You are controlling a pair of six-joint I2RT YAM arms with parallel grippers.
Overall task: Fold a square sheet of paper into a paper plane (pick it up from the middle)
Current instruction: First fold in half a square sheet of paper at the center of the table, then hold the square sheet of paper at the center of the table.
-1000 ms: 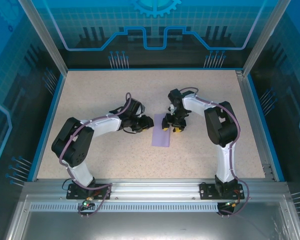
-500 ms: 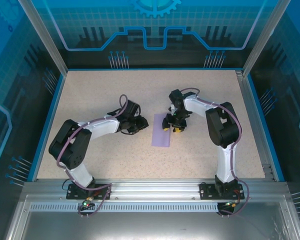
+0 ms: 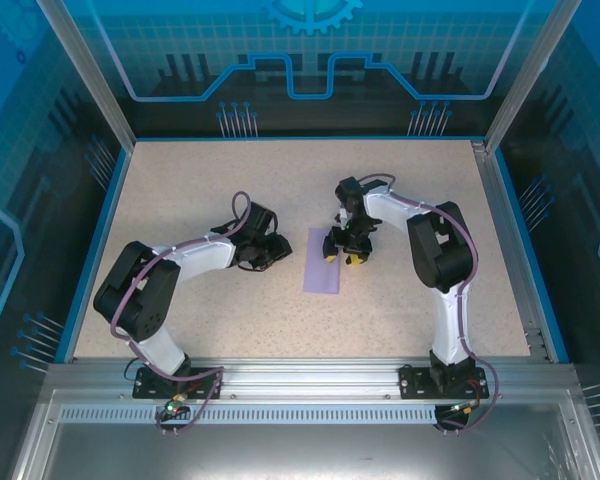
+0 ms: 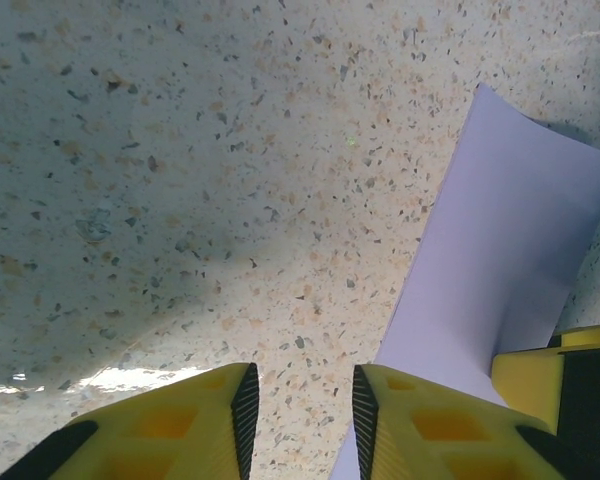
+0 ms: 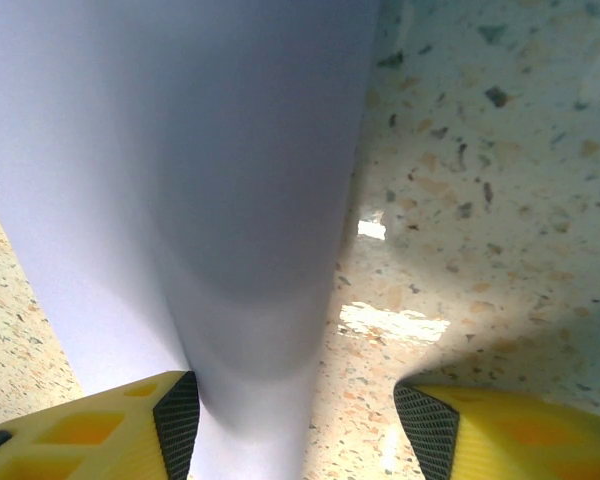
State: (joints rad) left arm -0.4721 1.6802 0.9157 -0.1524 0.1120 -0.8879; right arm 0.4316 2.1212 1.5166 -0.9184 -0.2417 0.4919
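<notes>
**A:** Where is the paper, and how do the claws stand?

**B:** The paper (image 3: 325, 268) lies near the middle of the table (image 3: 200, 180) as a narrow strip. The right claw (image 3: 345, 252) is over its far right part. It stands wide and holds nothing, with one jaw above the paper and the other above bare table. The left claw (image 3: 280, 251) is near the left edge. It is narrow, with only table between the jaws.

**A:** What could go wrong from here?

**B:** In the right wrist view the paper bulges upward and does not lie flat. If the right claw closes as it stands, I think it may pinch a wrinkle or drag the strip sideways, so the crease becomes crooked. The left claw could also push the edge if it slides in low. And the two claws are near each other, so a fast move may bring them into contact.

**A:** Is there room to move?

**B:** Yes. The table around the paper is bare on every side, and the blue rim (image 3: 300, 139) is well apart from it. The tight place is only between the two claws.
</notes>
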